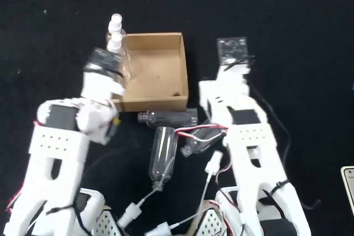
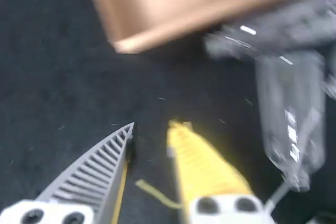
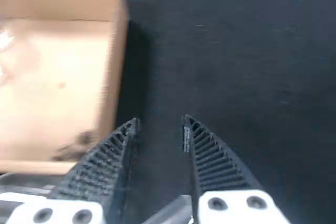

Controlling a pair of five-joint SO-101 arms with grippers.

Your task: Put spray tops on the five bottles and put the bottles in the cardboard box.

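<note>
The cardboard box sits toward the far middle of the black tabletop. Two capped bottles stand at its left wall; I cannot tell if they are fully inside. Three bare bottles lie on the tabletop just in front of the box, with loose spray tops nearer the front edge. The left hand hangs by the box's near left corner, fingers a little apart, holding nothing. The right hand is just off the box's right wall, narrowly parted and empty.
</note>
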